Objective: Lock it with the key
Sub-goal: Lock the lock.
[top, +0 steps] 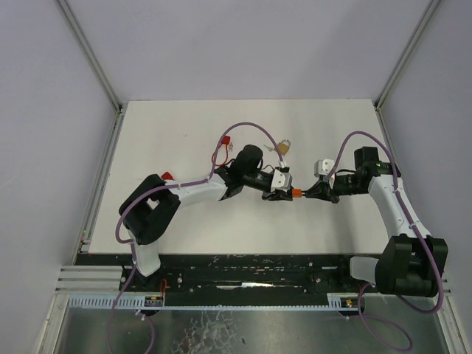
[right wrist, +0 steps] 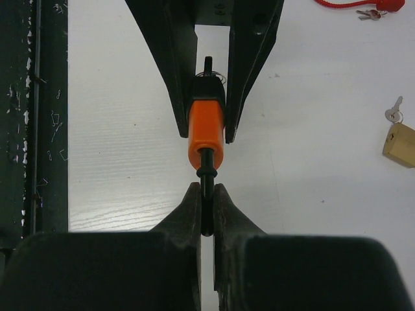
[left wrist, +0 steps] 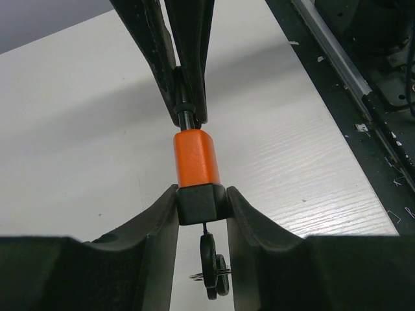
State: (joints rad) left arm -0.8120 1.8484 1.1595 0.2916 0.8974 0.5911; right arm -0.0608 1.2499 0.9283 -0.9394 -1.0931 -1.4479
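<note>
An orange padlock (top: 296, 193) with a black end is held in the air between my two grippers, above the white table (top: 184, 125). In the left wrist view my left gripper (left wrist: 201, 204) presses both fingers against the lock's black end, below the orange body (left wrist: 196, 159). A black-headed key (left wrist: 209, 259) sticks out of that end, with a second key on its ring. My right gripper (right wrist: 206, 197) is shut on the lock's black shackle (right wrist: 206, 172). In the right wrist view the key (right wrist: 207, 65) peeks out behind the orange body (right wrist: 206, 133).
A brass padlock (right wrist: 398, 144) with a small key lies on the table behind the grippers, also in the top view (top: 282, 148). Keys on a red tag (top: 226, 139) lie farther left. The black base rail (top: 243, 269) runs along the near edge.
</note>
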